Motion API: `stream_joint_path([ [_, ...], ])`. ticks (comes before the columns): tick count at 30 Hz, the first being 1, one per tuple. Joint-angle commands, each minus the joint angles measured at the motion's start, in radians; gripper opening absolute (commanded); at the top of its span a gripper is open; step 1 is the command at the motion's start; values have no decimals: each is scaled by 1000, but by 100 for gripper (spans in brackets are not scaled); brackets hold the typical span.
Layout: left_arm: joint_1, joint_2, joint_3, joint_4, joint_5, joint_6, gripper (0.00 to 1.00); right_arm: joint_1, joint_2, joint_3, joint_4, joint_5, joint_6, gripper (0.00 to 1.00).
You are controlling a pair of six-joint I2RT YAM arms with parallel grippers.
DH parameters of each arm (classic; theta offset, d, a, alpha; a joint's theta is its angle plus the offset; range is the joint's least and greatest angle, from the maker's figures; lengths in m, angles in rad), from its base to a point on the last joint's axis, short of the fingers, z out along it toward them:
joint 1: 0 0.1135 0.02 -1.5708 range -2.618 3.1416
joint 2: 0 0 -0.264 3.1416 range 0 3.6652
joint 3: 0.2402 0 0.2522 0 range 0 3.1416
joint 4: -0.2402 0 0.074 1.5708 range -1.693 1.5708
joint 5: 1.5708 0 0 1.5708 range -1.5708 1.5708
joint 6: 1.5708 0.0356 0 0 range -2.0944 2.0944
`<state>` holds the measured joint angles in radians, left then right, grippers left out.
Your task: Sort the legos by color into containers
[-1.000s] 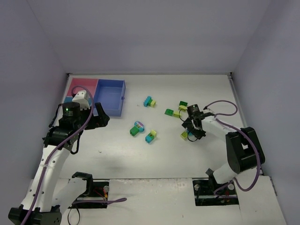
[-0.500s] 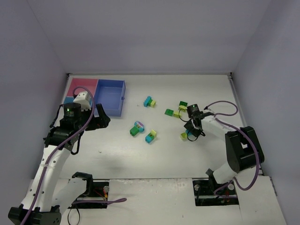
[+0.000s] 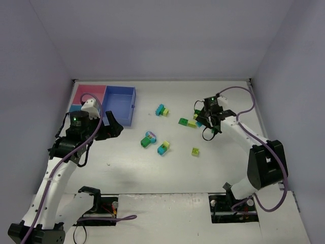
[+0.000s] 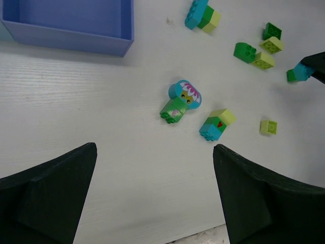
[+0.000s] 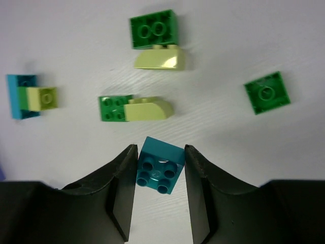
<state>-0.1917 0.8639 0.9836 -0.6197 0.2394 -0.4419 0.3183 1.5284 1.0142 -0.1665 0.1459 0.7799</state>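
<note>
At two o'clock on the tabletop (image 3: 152, 170), a teal brick (image 5: 159, 166) sits clamped in the jaws of the right gripper (image 5: 160, 155). Other legos (image 3: 163, 148) lie loose nearby, none visible in the trays (image 3: 134, 104) at ten o'clock. The jaws of the left gripper (image 4: 155, 148) gape. Sorting looks barely begun.

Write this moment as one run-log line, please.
right fingers: shut on teal brick | left fingers: open, holding nothing | other bricks: loose on table

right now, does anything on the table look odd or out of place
One thing: a rounded cyan piece printed with a pink flower face, set against a green brick mid-table, unlike the plain bricks around it. A lone yellow-green brick lies apart from the rest. Nothing looks spilled or damaged.
</note>
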Motion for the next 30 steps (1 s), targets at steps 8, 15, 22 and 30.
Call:
stream_joint_path([
  [8,-230,62,-71,461,-29,-313,90,103,-128,124,133,-252,2,0],
  [15,-486,228,15,667,-230,-268,83,165,-142,149,157,-305,160,0],
  [22,-592,351,70,768,-330,-185,73,191,-155,142,242,-371,274,0],
  [30,-618,435,118,818,-365,-149,71,196,-169,116,289,-437,334,0],
])
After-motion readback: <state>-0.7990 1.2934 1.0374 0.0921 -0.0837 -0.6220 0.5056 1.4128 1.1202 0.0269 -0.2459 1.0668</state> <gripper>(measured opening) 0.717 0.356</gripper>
